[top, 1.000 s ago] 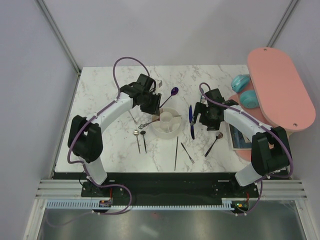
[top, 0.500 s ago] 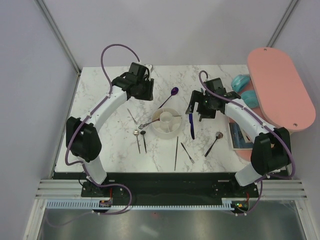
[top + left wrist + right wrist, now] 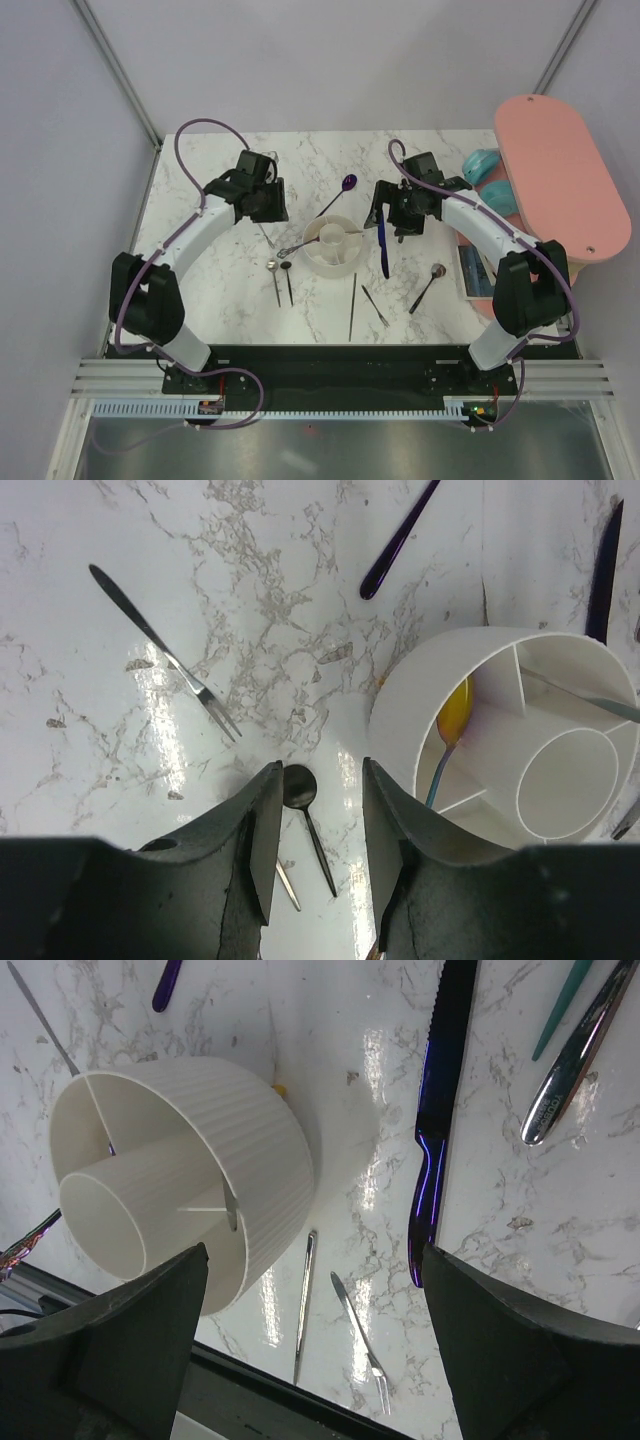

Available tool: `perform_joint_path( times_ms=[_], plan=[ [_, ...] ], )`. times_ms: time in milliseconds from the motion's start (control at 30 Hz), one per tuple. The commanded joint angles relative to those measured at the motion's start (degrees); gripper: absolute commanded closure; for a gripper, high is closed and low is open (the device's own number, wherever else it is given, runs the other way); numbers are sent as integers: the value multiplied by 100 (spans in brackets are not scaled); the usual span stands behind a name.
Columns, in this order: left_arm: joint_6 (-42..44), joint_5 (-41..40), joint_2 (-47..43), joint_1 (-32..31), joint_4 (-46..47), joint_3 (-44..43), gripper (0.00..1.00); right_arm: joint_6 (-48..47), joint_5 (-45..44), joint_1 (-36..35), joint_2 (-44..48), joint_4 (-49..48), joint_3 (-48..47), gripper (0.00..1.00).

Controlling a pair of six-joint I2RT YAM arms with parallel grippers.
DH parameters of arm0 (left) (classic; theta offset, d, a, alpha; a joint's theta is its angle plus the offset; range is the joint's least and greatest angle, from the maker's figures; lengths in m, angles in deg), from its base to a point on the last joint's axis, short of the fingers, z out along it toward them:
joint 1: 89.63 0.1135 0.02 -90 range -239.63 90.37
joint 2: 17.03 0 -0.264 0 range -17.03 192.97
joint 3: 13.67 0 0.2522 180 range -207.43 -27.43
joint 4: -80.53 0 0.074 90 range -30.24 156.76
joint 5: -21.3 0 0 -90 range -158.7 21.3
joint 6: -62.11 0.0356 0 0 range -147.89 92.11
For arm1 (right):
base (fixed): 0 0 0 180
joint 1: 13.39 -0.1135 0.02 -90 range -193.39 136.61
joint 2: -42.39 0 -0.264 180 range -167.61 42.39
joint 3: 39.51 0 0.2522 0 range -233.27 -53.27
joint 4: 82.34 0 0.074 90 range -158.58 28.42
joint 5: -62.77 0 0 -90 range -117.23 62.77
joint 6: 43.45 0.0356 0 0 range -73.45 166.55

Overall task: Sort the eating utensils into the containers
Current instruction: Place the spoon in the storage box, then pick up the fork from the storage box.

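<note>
The white round holder (image 3: 332,243) stands mid-table; a gold-bowled spoon (image 3: 455,708) lies in one ring section, its handle sticking out left. My left gripper (image 3: 265,208) hovers left of the holder, open and empty, above a black spoon (image 3: 300,790) and a silver spoon (image 3: 273,276), with a silver fork (image 3: 165,655) beside it. My right gripper (image 3: 393,222) hangs open and empty right of the holder, over the blue-handled knife (image 3: 438,1130). A purple spoon (image 3: 343,190) lies behind the holder. A stick (image 3: 305,1300), a small fork (image 3: 360,1340) and a silver spoon (image 3: 428,285) lie nearer the front.
A large pink oval board (image 3: 560,175) overhangs the table's right side, with two teal objects (image 3: 490,180) next to it and a shallow box (image 3: 476,272) beneath. Grey walls close in the left and back edges.
My left gripper has pulled away from above the holder to its left, staying open. My right gripper has shifted slightly back and left. The utensils have not moved.
</note>
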Motion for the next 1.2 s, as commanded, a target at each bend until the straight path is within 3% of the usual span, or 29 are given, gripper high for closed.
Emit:
perform_joint_path(
  times_ms=[0,467,600,733,933,1167],
  plan=[
    [-486,155,-403,274,365,156,56,-113,180,-22,87,-85,-251,5],
    [-592,208,-1150,530,496,684,56,-420,-118,-5,-168,179,-365,4],
    [-513,147,-1211,565,522,789,57,-981,-1249,-22,-466,705,-821,4],
    [-452,112,-1211,635,540,816,57,-1133,-1138,22,-625,891,-1164,3],
    [-513,200,-1247,794,523,877,57,-930,-2060,22,-450,821,-1288,3],
    [-566,191,-1492,829,523,983,57,-992,-1728,22,-326,408,-1138,3]
  ],
)
